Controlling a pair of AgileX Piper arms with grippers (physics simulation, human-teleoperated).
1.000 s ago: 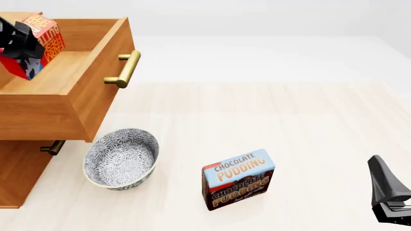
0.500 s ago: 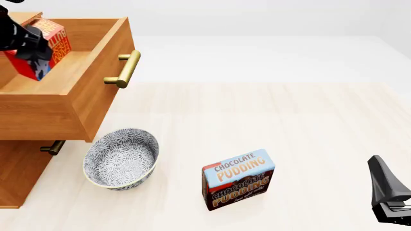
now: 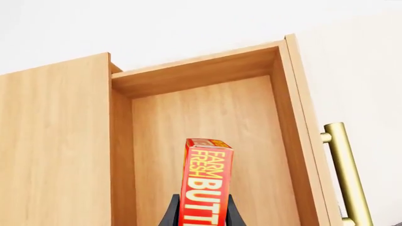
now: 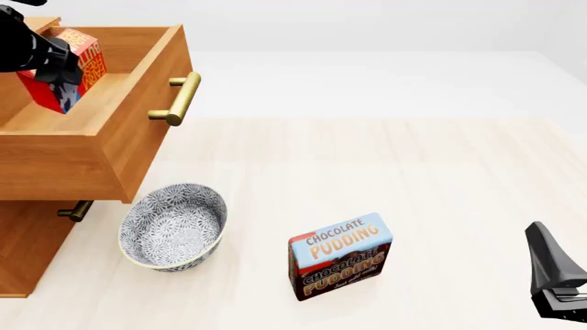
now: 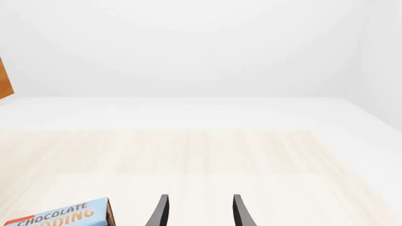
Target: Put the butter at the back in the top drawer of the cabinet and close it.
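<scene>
Butter (image 4: 70,67): pinched between the left gripper's (image 3: 202,213) fingers, tilted, held over the inside of the open top drawer (image 4: 119,141) at the table's far-left corner.
Butter versus gripper: box juts forward past the fingertips, "FARM FRESH" face showing.
Cabinet (image 4: 27,240): along the left edge.
Right gripper (image 5: 199,214): fingers spread, holding nothing, near-right corner.
Chocolate Pudding box (image 4: 339,256): upright, near edge, beside the patterned bowl (image 4: 172,225).

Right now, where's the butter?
At the front view's upper left, the butter is held in the left end effector over the open top drawer.
</scene>
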